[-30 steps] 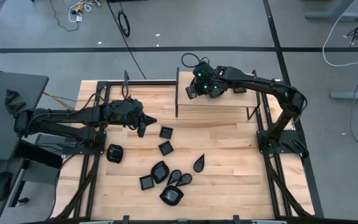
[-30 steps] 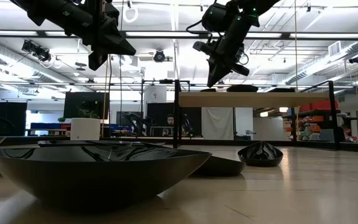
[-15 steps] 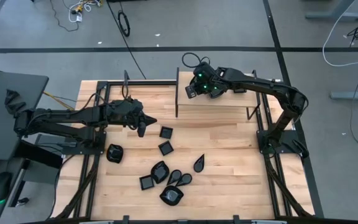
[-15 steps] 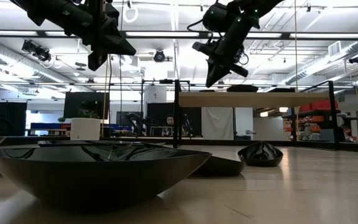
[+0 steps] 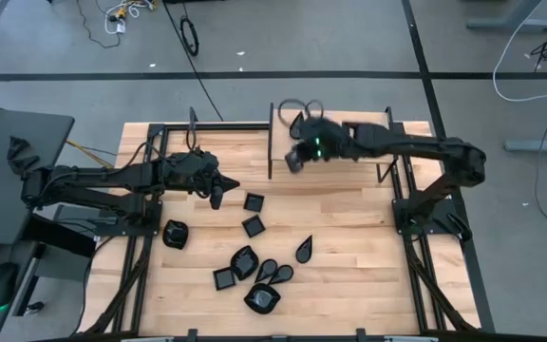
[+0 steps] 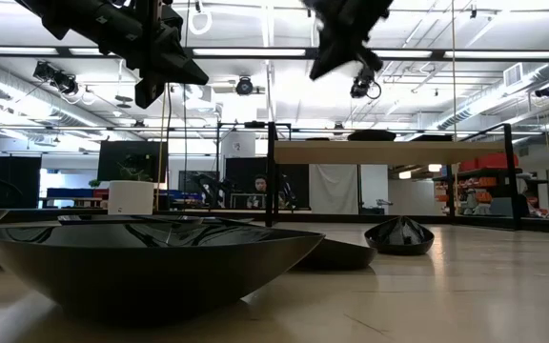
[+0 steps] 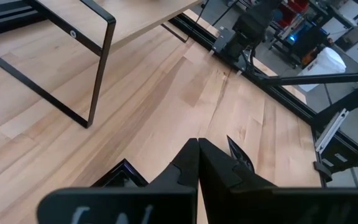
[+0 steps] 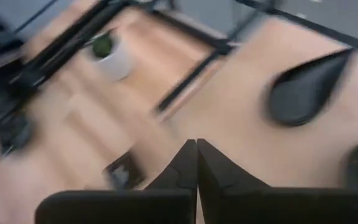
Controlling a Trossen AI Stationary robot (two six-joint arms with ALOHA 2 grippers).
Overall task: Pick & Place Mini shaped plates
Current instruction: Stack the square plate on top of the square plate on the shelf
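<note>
Black shiny mini shaped plates point(image 5: 254, 271) lie in a bunch on the wooden table point(image 5: 349, 247), near its front. The left gripper point(image 5: 218, 195) hangs above them, fingers pressed together, holding nothing. The right gripper point(image 5: 293, 159) is up by the raised shelf point(image 5: 368, 157), also pressed together and holding nothing.

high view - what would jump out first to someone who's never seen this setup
First, the cluster of glossy black mini shaped plates scattered over the middle and front of the wooden table. Next, the two dark arms: the left gripper hangs shut just above the far edge of that cluster, while the right gripper is shut near the raised shelf at the back. Both hold nothing.
</note>
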